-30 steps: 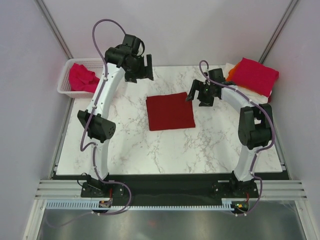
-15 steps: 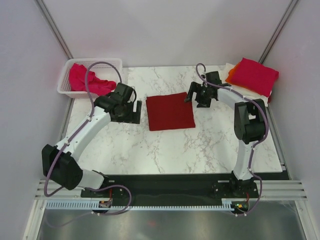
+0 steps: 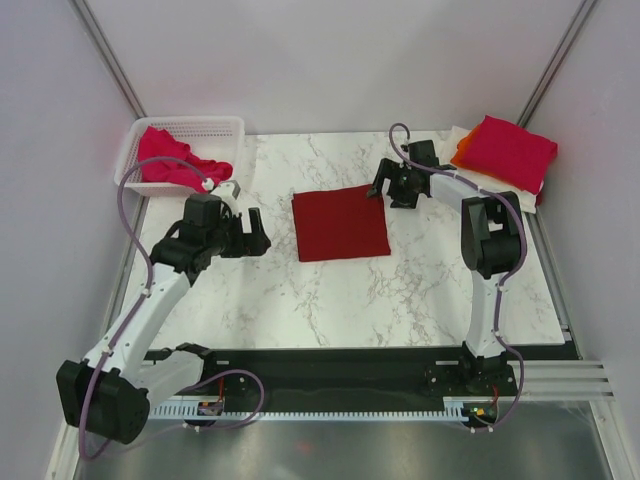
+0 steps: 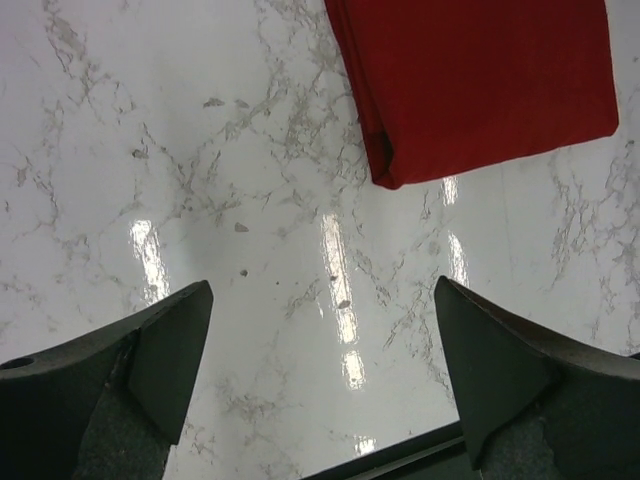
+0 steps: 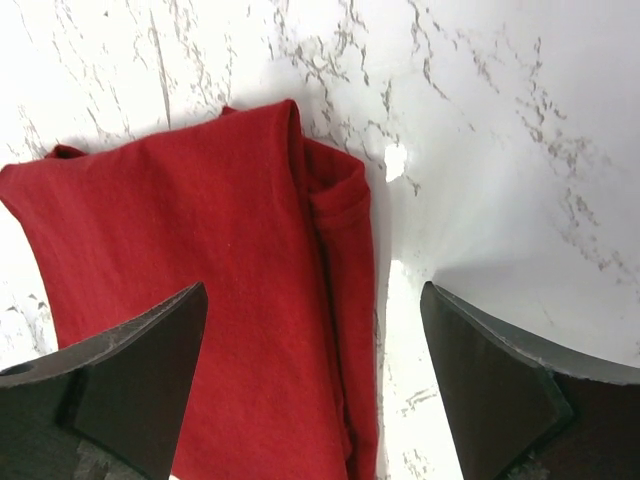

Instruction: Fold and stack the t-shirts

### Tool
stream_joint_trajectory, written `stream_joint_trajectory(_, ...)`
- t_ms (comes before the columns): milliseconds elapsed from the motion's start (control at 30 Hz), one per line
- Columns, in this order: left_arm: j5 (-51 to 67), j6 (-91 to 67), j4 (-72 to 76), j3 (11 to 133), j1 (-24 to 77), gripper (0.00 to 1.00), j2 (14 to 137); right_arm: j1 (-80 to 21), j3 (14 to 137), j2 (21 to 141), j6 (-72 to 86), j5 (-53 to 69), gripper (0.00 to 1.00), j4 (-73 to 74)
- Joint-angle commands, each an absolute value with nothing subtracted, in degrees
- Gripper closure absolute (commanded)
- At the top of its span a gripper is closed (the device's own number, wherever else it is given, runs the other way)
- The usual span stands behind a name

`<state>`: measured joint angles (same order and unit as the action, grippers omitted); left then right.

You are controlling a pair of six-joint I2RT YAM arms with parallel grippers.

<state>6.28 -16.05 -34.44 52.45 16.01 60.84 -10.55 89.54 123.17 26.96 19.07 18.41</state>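
Step in hand: as I judge it, tidying the folded dark red t-shirt's far right corner before it goes onto the stack; its folding looks nearly done.
Dark red t-shirt: lies folded into a flat rectangle in the middle of the surface (image 3: 300, 290), touched by neither arm.
Stack: at the far right corner, a magenta t-shirt (image 3: 505, 150) lies on top, with an orange t-shirt (image 3: 462, 150) and a cream-white t-shirt (image 3: 505, 180) showing beneath.
Unfolded shirts: pink t-shirts (image 3: 170, 160) sit crumpled in the mesh basket (image 3: 190, 122) at the far left corner.
Right end effector (image 5: 312, 300): fingers spread apart and empty, poised over the shirt's far right corner where the layered edges meet.
Left end effector (image 4: 322, 300): fingers apart, holding nothing, above bare marble just beside the shirt's left folded edge, not over the cloth.
Grip advice: take every layer at once. Pinching only the top ply would let the fold fall open on lifting.
Two-arm advice: the left arm probably needs to reach the near left corner, so the rectangle is carried from opposite sides and stays flat.
Placement advice: lower it squarely over the magenta top and let go only once the cloth rests on it.
Risk: the loose hem seen in the right wrist view may slip out of a shallow pinch.
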Motion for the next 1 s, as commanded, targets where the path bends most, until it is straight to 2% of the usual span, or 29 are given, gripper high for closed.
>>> stream_joint_trajectory(0,8.6,-16.0,-26.1,50.1,14.8,0.00,56.8,-10.8,89.1,125.2,27.6,18.0,0.05,15.7)
stream_joint_trajectory(200,10.3,-16.7,-24.1,48.4,14.8,0.00,55.1,-12.1,85.3,126.2,30.0,17.6,0.12,10.6)
stream_joint_trajectory(300,9.1,-17.8,-24.0,48.4,14.8,0.00,54.7,-12.7,83.5,127.0,31.2,18.7,0.25,6.9)
stream_joint_trajectory(400,8.7,-17.1,-24.3,48.3,14.7,0.00,54.3,-13.0,81.0,127.5,33.5,22.1,0.54,1.1)
stream_joint_trajectory(433,8.3,-17.1,-24.3,48.3,14.7,0.00,54.2,-13.0,80.0,127.4,34.7,22.9,0.73,0.4)
stream_joint_trajectory(533,8.7,-16.5,-24.9,48.3,14.6,0.00,53.6,-13.0,76.0,125.1,36.8,24.9,1.00,-7.1)
stream_joint_trajectory(733,8.3,-15.2,-25.3,48.4,14.6,0.00,53.7,-13.1,75.7,117.1,37.2,25.1,1.00,-8.5)
stream_joint_trajectory(967,7.3,-14.9,-25.5,48.2,14.6,0.01,52.7,-13.0,85.8,112.9,37.0,22.5,1.00,-0.2)
